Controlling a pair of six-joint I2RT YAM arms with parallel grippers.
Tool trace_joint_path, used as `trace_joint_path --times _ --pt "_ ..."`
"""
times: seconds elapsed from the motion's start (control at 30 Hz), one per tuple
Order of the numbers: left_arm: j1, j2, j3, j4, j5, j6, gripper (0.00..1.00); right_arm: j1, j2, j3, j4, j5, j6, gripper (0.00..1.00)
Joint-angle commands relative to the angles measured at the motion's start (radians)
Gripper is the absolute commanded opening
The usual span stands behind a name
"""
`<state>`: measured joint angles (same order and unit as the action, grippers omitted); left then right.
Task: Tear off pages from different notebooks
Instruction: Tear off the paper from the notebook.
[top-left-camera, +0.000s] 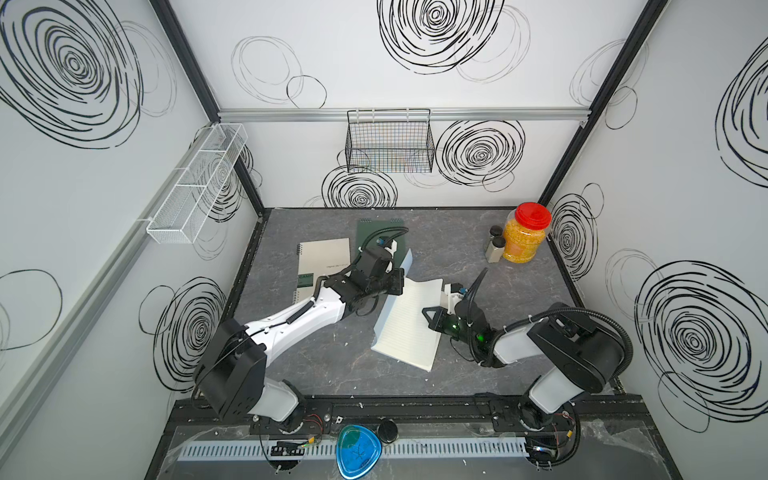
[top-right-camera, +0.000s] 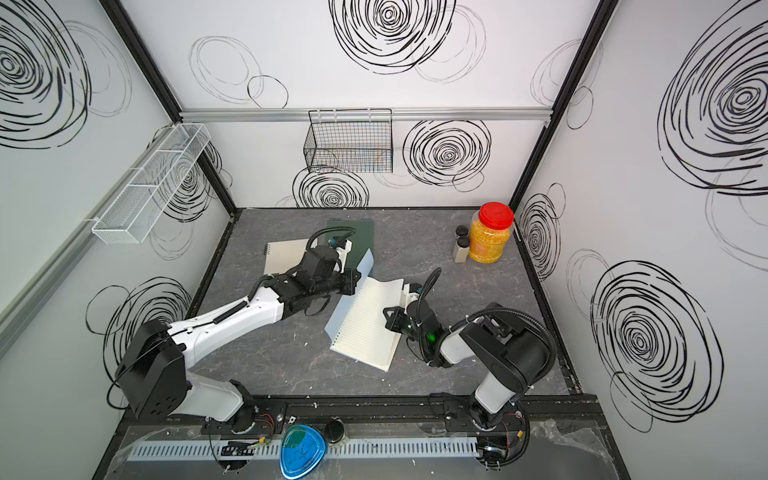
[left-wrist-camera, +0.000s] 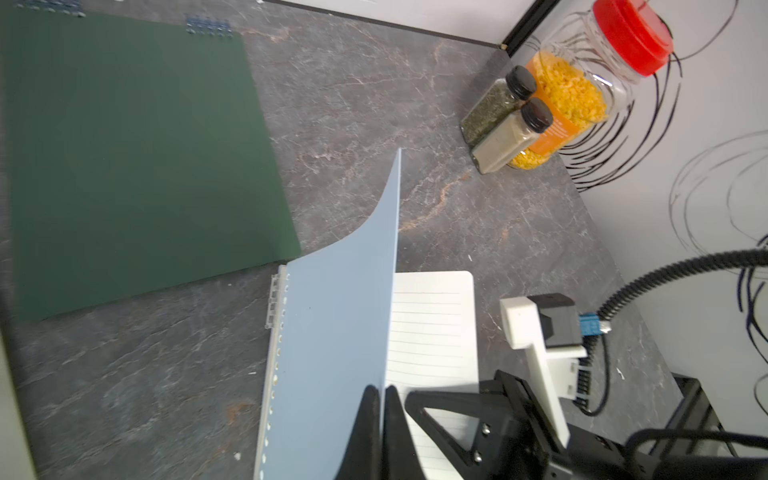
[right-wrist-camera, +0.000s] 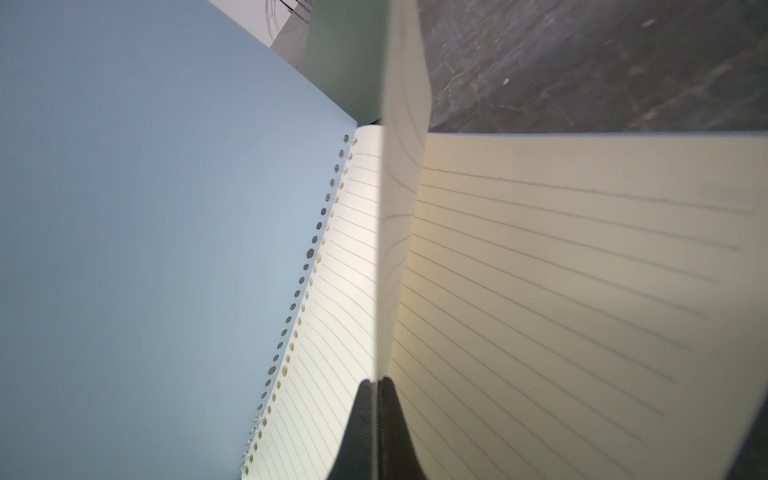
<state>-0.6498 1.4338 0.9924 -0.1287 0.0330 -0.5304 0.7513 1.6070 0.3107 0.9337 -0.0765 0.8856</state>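
Open light blue notebook (top-left-camera: 409, 332) lying near the middle of the grey marbled surface (top-left-camera: 316, 365), its spiral edge turned toward the left edge and its lined cream sheets facing up. The notebook's blue cover (left-wrist-camera: 345, 332) is standing almost upright from the spiral edge, curving toward the back edge of the surface. The left gripper (left-wrist-camera: 380, 388) is clenching the free edge of this cover, its two dark fingertips pressed together on either side of the thin sheet. In both top views the left arm is reaching in from the front left corner and ending at the raised cover (top-right-camera: 365, 262).

One lined page (right-wrist-camera: 399, 208) is rising from the stack, bowed and seen nearly edge-on in the right wrist view. The right gripper (right-wrist-camera: 376, 380) is pinching this page between closed fingertips; in a top view it (top-left-camera: 428, 313) is sitting over the right half of the notebook, the arm coming in from the front right corner.

A cream notebook (top-left-camera: 324, 259) is lying closed toward the left edge, partly under the left arm. A dark green notebook (left-wrist-camera: 137, 158) is lying flat near the back edge, just behind the blue cover. In the back right corner a jar (top-left-camera: 524, 237) with a red lid and yellow contents is standing, with two small dark-capped bottles (top-left-camera: 495, 245) just beside it.
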Motion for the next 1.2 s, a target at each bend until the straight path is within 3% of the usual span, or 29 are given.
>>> trace_joint_path --times 0.0,0.23,1.17 --pt "0.041 -0.051 -0.048 -0.051 -0.068 0.024 0.00 0.008 -0.047 0.007 -0.021 0.024 -0.058 0.00" --pt "0.146 -0.134 -0.135 -0.071 -0.068 0.032 0.00 0.005 -0.094 0.011 -0.103 0.057 -0.140 0.00" --pt "0.311 -0.243 -0.327 0.011 0.017 -0.002 0.00 -0.112 -0.110 -0.068 -0.143 0.035 -0.137 0.00"
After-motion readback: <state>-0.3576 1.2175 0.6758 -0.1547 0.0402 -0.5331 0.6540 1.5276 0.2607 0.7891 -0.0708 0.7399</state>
